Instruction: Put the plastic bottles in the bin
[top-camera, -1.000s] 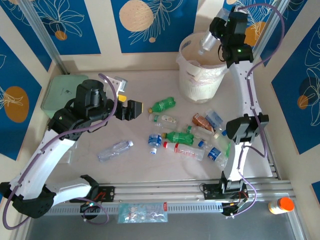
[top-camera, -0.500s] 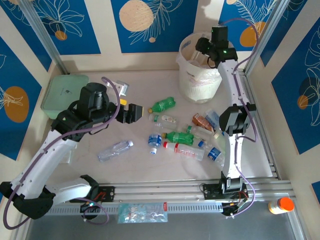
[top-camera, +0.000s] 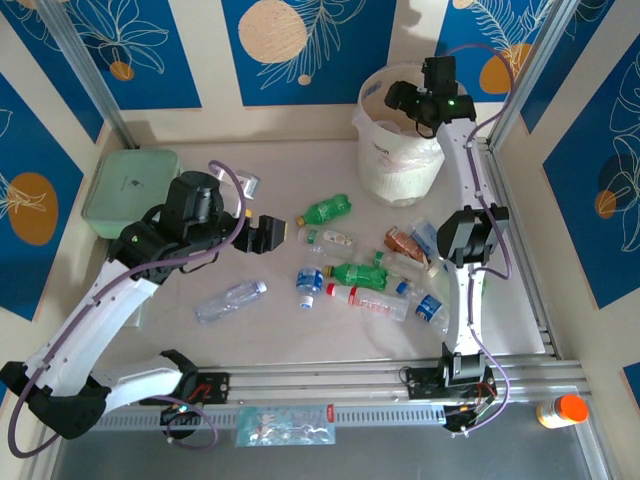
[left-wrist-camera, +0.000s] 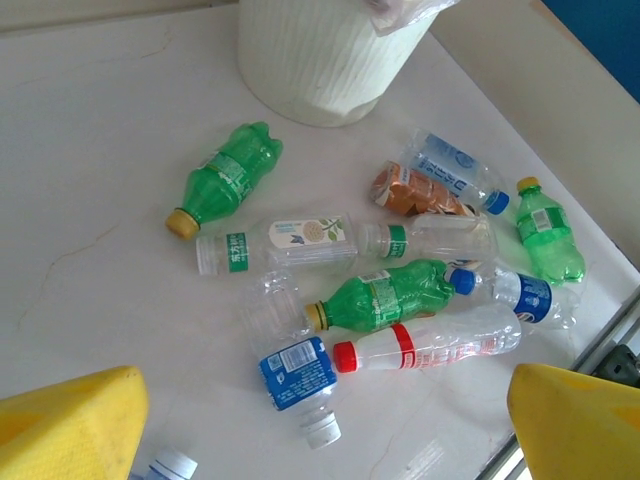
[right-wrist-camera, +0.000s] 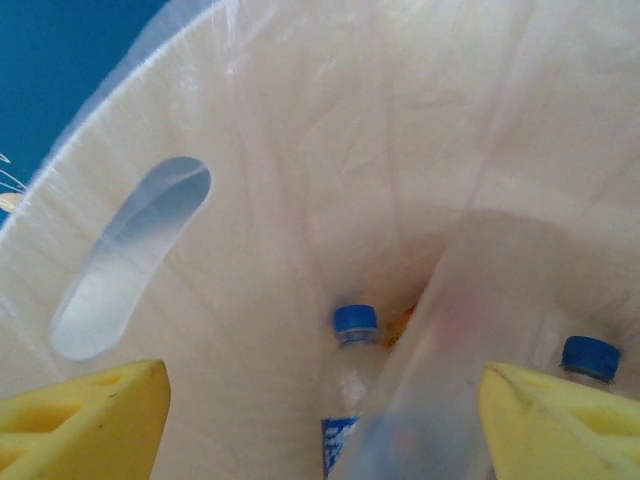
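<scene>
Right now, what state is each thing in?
bin, upright, bag-lined, bottles inside.
plastic bottles on the table, lying on their sides.
left gripper, open, empty.
right gripper, open above the bin.
green box, lid on.

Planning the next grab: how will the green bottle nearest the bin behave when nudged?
The green bottle looks empty, so probably light. Lying on its side on the table, it may roll if nudged. Its thin plastic would likely dent under a squeeze.
</scene>
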